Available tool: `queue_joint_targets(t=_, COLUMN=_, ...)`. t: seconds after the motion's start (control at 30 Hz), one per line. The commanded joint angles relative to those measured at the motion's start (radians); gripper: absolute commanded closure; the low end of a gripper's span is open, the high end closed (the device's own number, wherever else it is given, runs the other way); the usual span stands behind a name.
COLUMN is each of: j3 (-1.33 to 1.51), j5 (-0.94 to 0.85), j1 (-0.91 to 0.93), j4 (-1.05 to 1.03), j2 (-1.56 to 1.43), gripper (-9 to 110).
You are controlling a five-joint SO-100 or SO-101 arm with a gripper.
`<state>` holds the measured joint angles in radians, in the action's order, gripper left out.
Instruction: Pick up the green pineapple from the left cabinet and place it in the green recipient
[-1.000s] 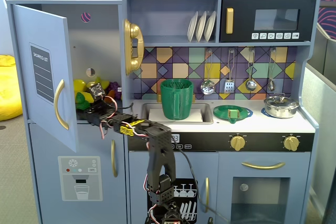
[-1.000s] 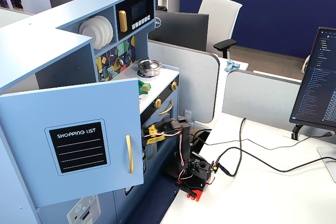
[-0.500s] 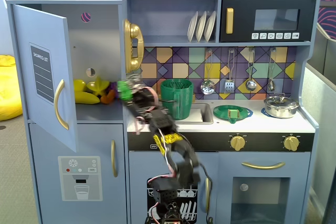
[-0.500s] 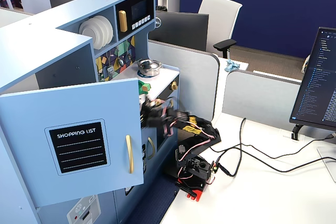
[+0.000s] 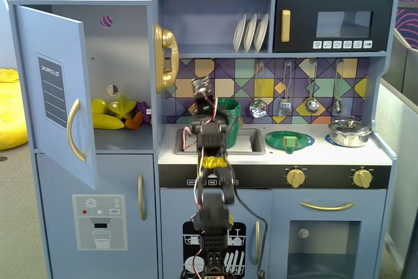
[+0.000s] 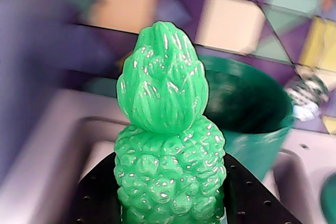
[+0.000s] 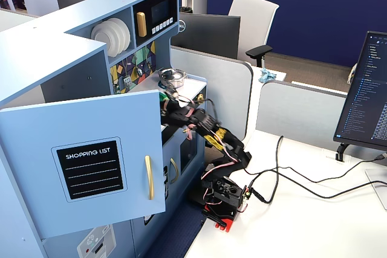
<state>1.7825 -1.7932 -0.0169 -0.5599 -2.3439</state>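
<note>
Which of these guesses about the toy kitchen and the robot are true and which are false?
1. The tool is holding the green pineapple. True.
2. The left cabinet has its door shut. False: the door stands wide open.
3. The pineapple already sits inside the green recipient. False: in the wrist view it is still in the tool, in front of the recipient.
4. Yellow toy fruit lies on the cabinet shelf. True.
5. The silver pot stands in the sink. False: it stands on the counter at the right of a fixed view.
</note>
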Motion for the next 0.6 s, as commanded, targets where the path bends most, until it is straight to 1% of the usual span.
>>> queue_joint_targets(t=0.0, j3=-0.236, j5=0.037, j1=0.054, j4=0.081, j2=0.232, gripper=101)
queue_joint_targets(t=0.2, j3=-0.489, j5=0.057, j1=0.067, j4=0.100, j2=0.508, gripper=101)
queue_joint_targets(t=0.3, j3=-0.578, j5=0.041, j1=0.071, j4=0.121, j2=0.611, gripper=101)
queue_joint_targets(t=0.43, j3=-0.655, j5=0.043, j1=0.080, j4=0.084, j2=0.687, gripper=101)
queue_joint_targets(t=0.57, j3=-0.646, j5=0.098, j1=0.080, j4=0.074, j2=0.687, gripper=87)
